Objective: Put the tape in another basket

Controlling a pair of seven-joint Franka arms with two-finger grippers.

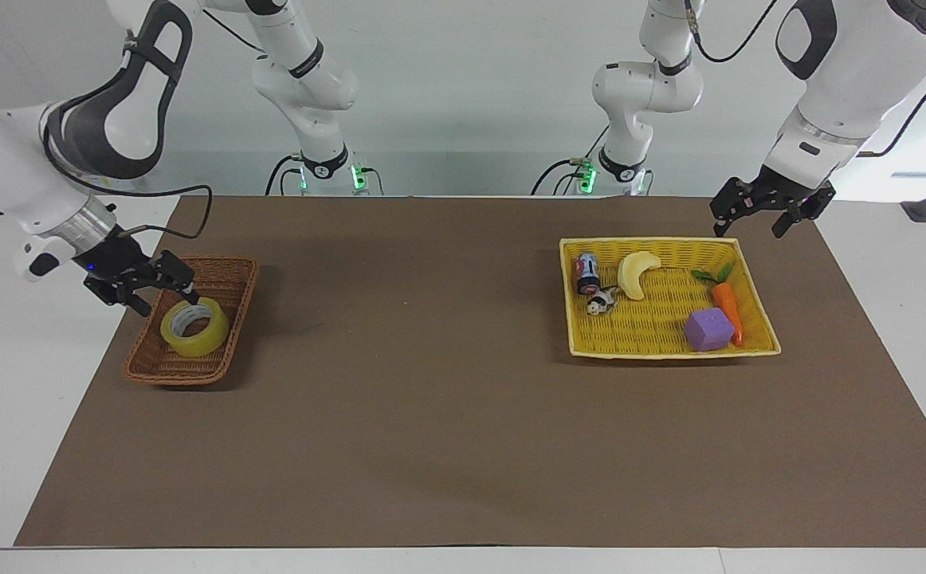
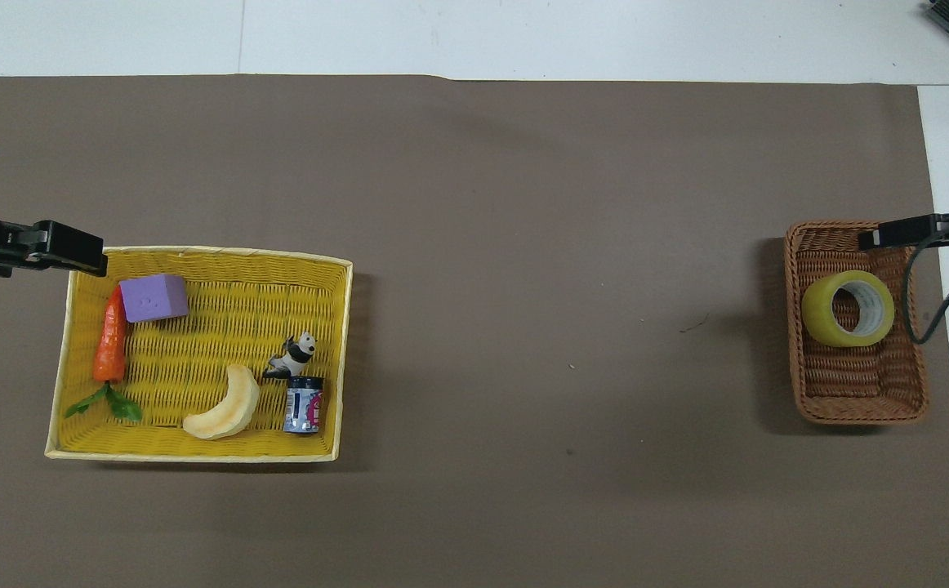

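The tape (image 1: 194, 326) lies inside the brown wicker basket (image 1: 224, 273) at the left of the facing view, tilted so its core faces up and toward the camera, and nothing holds it. The right gripper (image 1: 150, 288) hangs well above the basket's upper-left rim with its jaws apart and empty, its tips well clear of the roll. Judged from this, the placing looks done and the step in hand is the retreat: it calls for staying clear of the rim during any sideways travel, so the fingers and the looped black cable do not snag the weave or nudge the roll. The left gripper (image 1: 772, 209) waits over the upper-right corner of the yellow basket (image 1: 750, 348), jaws apart, holding nothing. The tape is a wide ring of glossy translucent yellow film around a pale printed cardboard core, smooth and round enough to roll if bumped. The brown basket is narrow, oblong, coarsely woven, with sloping sides that should cradle the roll. The yellow basket is broader, flat-bottomed and finely woven; in it lie 5 things, among them a pale banana (image 1: 637, 272), an orange carrot (image 1: 727, 307) and a matte purple block (image 1: 708, 329).
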